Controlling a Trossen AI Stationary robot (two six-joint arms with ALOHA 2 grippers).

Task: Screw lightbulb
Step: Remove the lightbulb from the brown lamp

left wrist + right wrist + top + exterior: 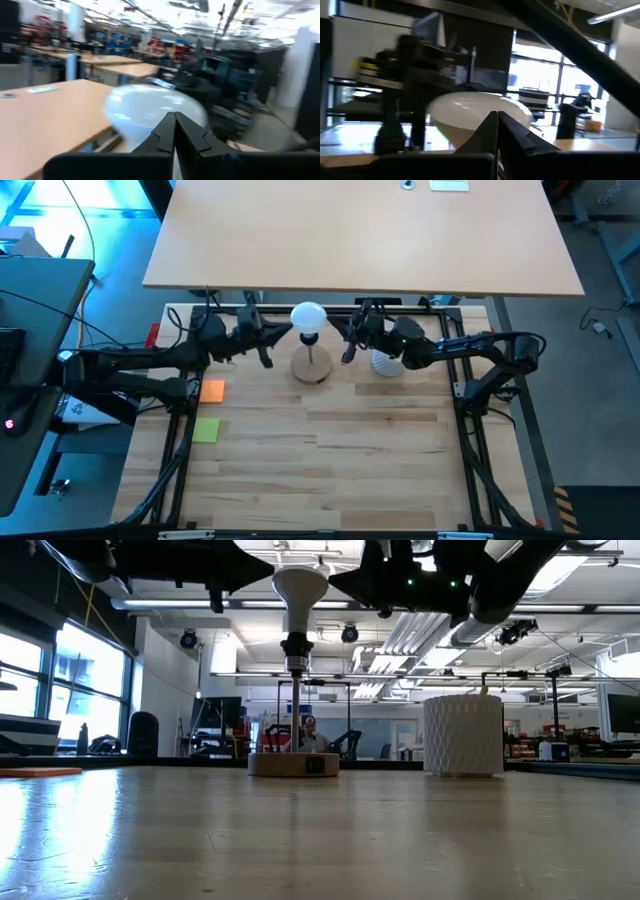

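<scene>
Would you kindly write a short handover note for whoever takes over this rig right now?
Left end effector: shut, empty, raised just left of the lightbulb.
Right end effector: shut, empty, raised just right of it.
Lightbulb: upright, neck down in the black socket on the stem of the wooden-disc stand, at the far middle of the table.
White latticed cup: right of the stand, apart from it.
Done: bulb is seated in the socket.
Left: whether it is screwed fully home cannot be told; check, then withdraw both arms.
</scene>
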